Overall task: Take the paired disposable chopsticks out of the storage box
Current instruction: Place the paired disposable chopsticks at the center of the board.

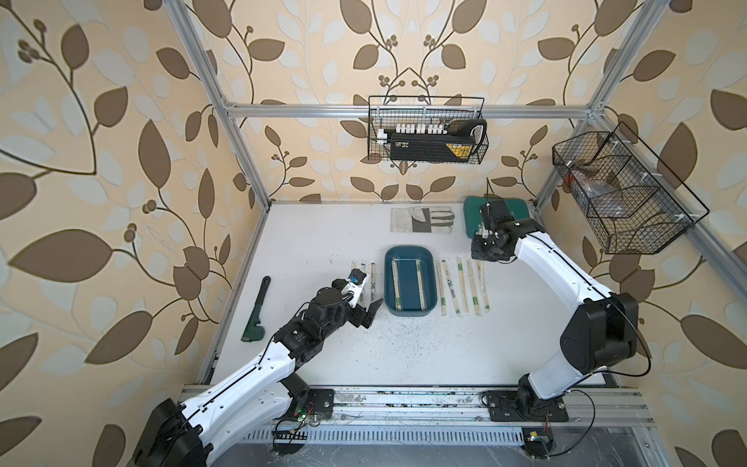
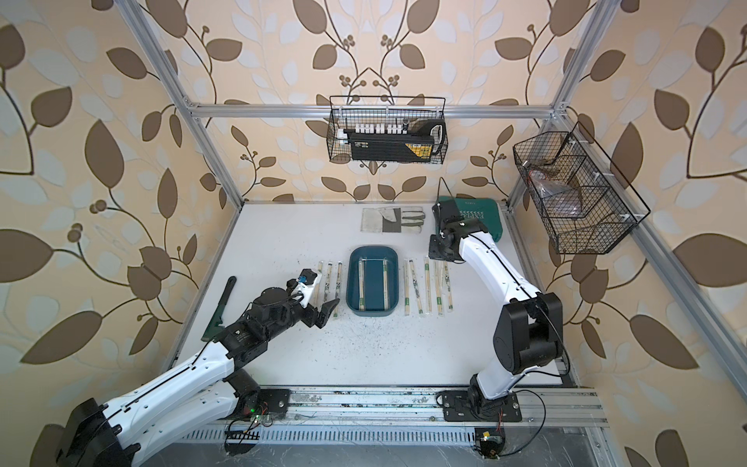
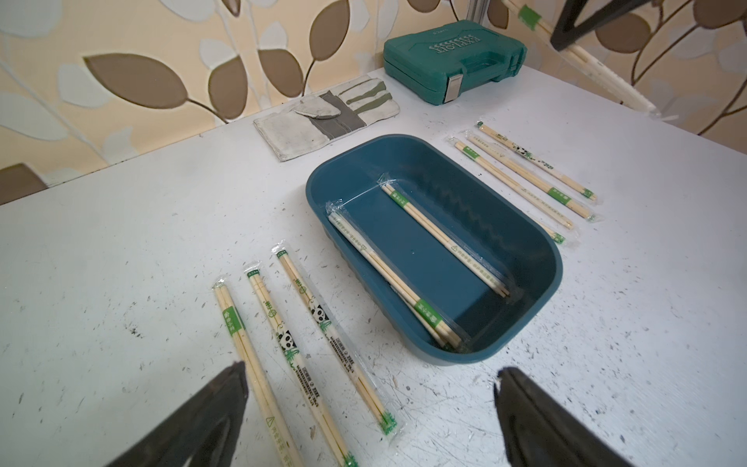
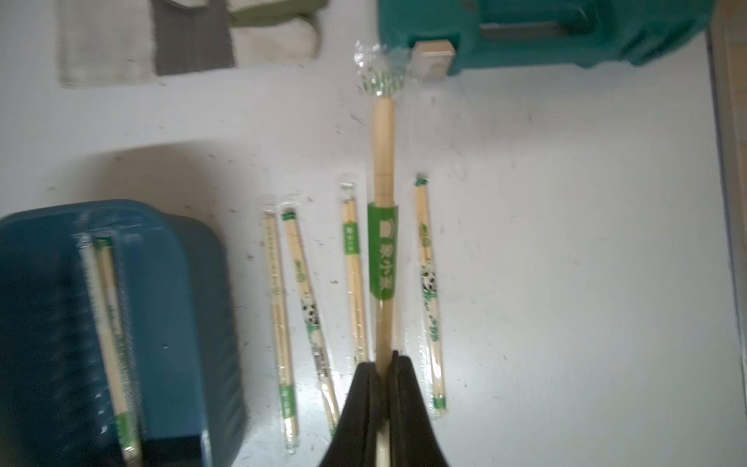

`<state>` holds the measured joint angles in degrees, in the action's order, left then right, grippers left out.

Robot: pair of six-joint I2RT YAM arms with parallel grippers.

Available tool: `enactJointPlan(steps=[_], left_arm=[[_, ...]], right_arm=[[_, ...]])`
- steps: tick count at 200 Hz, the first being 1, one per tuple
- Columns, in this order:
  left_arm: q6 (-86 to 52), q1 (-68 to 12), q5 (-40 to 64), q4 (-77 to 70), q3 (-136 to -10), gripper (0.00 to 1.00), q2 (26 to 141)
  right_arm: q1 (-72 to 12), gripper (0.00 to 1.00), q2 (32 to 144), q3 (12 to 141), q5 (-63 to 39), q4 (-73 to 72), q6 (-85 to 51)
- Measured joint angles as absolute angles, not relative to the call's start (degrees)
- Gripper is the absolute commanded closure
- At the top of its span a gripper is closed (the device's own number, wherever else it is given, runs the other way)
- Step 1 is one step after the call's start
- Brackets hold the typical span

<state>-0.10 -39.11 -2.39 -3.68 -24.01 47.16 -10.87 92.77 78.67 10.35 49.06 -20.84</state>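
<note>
The right end effector [image 4: 384, 366] is clamped on one sleeved pale-wood chopstick pair [image 4: 383, 161], held off the white worktop [image 3: 121, 242] beyond the shallow dark teal plastic storage box [image 1: 410, 252]. The left end effector [image 3: 370, 370] stands wide apart beside that box. Sleeved pairs [image 3: 440, 238] lie inside the box, and loose pairs [image 1: 461, 287] lie on the worktop either side of it.

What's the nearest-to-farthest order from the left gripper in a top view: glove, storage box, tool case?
From the left gripper:
1. storage box, just to its right.
2. glove, far edge, middle.
3. tool case, far right corner.
</note>
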Motion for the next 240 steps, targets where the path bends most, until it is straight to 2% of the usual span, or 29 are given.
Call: enactJointPlan(steps=[41, 80, 135, 240], left_arm=[[-0.1, -39.1, -2.3, -3.7, -24.0, 0.01, 47.9], [-0.1, -39.1, -2.3, -3.7, -24.2, 0.01, 48.2], [-0.1, -39.1, -2.3, -3.7, -24.4, 0.01, 49.1], [-0.1, -39.1, -1.4, -3.7, -24.6, 0.01, 49.5]], right_arm=[[-4.6, 0.92, 94.4, 70.5, 10.3, 44.3, -16.3], [-1.8, 0.91, 98.4, 69.1, 10.1, 39.7, -14.3], [-1.5, 0.89, 105.2, 69.1, 11.8, 37.6, -10.0], [-1.5, 0.85, 106.5, 68.6, 12.2, 38.0, -7.9]])
